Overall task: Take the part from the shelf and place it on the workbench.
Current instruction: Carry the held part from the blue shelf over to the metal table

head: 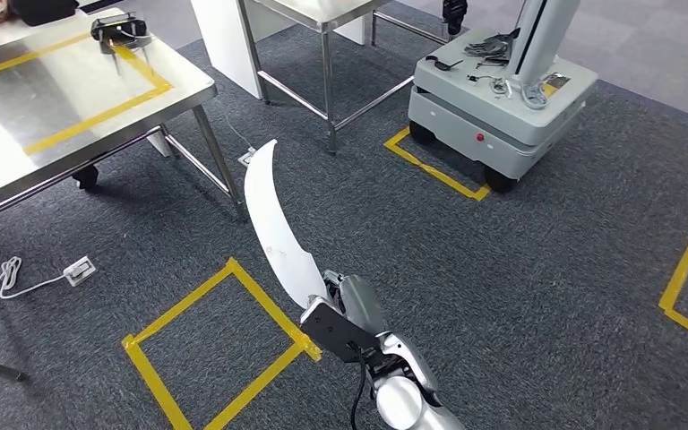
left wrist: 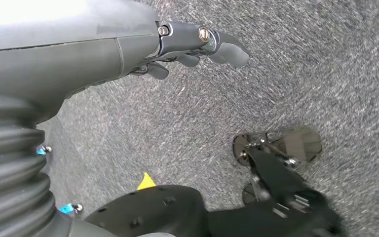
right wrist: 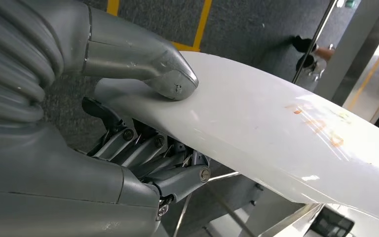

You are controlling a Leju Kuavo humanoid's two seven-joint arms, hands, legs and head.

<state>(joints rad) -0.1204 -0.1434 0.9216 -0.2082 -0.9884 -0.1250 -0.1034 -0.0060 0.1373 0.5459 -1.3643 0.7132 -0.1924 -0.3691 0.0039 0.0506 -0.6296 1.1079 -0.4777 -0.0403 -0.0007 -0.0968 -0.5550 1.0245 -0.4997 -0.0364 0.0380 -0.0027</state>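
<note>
**White part carried over the carpet, workbench ahead**

Grey carpet (head: 520, 269) marked with yellow tape squares (head: 224, 349) covers the floor in the head view. At the upper left stands a steel workbench (head: 63, 107), its top outlined with yellow tape; a small dark object (head: 116, 31) sits near its far edge. A white power strip (head: 79, 270) with its cable lies on the carpet below the bench's near edge. A second steel table (head: 322, 36) stands further back, and to the right of it a grey wheeled base (head: 493, 103) with a pale column carries a few dark bits on its deck, parked just beside a yellow tape corner. The right hand (head: 345, 309) comes up from the lower edge and grips the long, curved white part (head: 273, 224), which rises over the carpet with its tip pointing toward the bench's near corner, well clear of the bench top.

From the left wrist, the left hand (left wrist: 197, 47) hangs above the carpet with its fingers (left wrist: 229, 52) partly curled and nothing in them; I cannot tell whether they are fully closed.

From the right wrist, the thick grey thumb (right wrist: 170, 81) presses on one face of the white part (right wrist: 276, 133) while the darker fingers (right wrist: 153, 153) clamp the other face. Faint orange marks (right wrist: 321, 126) show on the part's surface.
</note>
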